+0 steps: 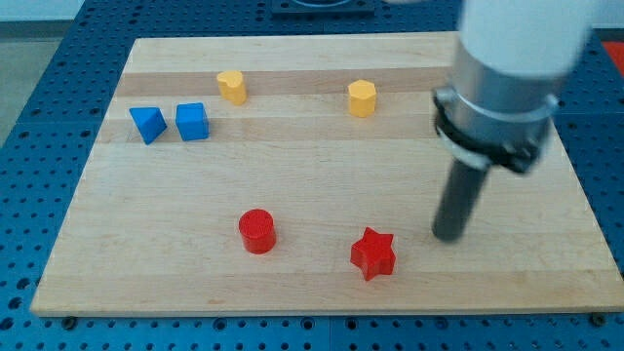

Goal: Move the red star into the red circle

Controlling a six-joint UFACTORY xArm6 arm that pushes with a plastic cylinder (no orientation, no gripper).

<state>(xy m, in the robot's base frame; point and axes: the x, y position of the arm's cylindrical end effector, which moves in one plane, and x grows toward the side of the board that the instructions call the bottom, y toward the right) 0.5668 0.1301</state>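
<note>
With no hand to close, I'd bring my tip (pixel 448 235) squarely behind the red star (pixel 373 253), then push left toward the red circle (pixel 257 231).

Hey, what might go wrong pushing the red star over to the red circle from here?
My tip sits right of the red star, slightly toward the view's top, so a leftward push may strike off-centre and send the star toward the board's bottom edge. The red circle may also slide away on contact.
</note>
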